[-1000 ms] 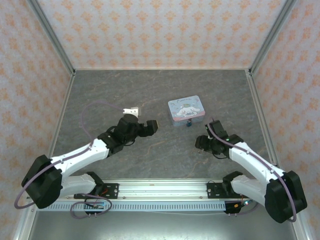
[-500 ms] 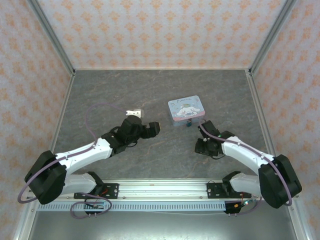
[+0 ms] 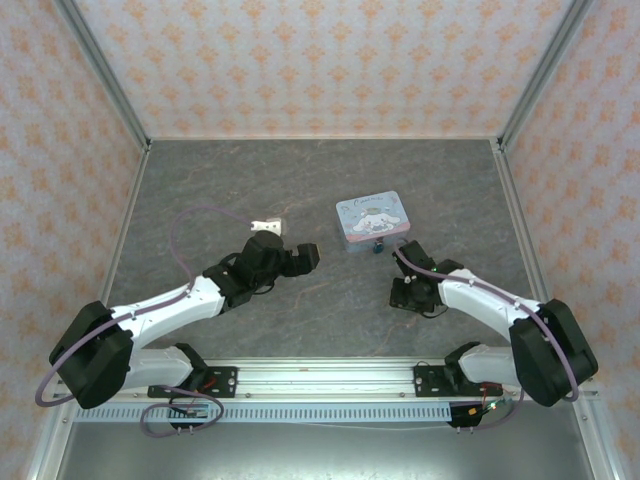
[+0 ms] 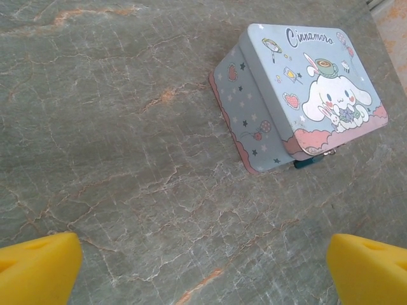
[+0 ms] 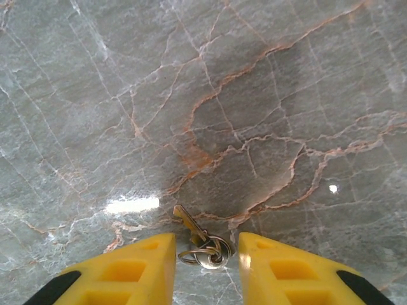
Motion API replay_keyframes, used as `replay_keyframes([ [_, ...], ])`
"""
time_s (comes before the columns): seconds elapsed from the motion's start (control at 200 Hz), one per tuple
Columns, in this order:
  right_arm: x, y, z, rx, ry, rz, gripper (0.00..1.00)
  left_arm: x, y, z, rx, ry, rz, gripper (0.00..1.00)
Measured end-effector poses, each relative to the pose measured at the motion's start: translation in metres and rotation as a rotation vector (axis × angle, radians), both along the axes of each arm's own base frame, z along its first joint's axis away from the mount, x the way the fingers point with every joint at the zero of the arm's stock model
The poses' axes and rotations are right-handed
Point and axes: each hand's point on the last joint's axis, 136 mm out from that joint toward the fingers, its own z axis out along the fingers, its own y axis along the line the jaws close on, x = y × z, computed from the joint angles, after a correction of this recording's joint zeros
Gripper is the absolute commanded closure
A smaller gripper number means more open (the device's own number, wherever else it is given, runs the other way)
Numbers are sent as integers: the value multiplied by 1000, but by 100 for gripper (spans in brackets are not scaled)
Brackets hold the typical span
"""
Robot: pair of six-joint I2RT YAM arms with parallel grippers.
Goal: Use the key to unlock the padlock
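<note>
Right arm (image 3: 480, 300) a shade further left, its yellow jaws spread astride slim ringed key (image 5: 188, 222); left jaws likewise apart.

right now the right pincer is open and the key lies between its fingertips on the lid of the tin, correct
Not quite. The key lies on the marbled table, not on a lid; the tin stands elsewhere on that table. The rest holds: the right pincer is open with the key between its fingertips, as the right wrist view shows.

The tin (image 3: 373, 220) sits on the table (image 3: 200, 180), the key (image 5: 191, 223) before it (inside the right gripper (image 5: 205, 244)).
</note>
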Motion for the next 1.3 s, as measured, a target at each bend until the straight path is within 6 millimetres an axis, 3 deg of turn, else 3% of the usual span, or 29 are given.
replay_keyframes([
  [0.49, -7, 3, -2, -13, 22, 31, 77, -2, 3, -4, 15, 12, 6, 0],
  [1.021, -9, 3, 1, -19, 32, 36, 95, -3, 8, -4, 35, 17, 21, 0],
  [1.301, -2, 7, 14, 7, -16, 37, 100, -4, 9, -4, 31, 18, 24, 0],
])
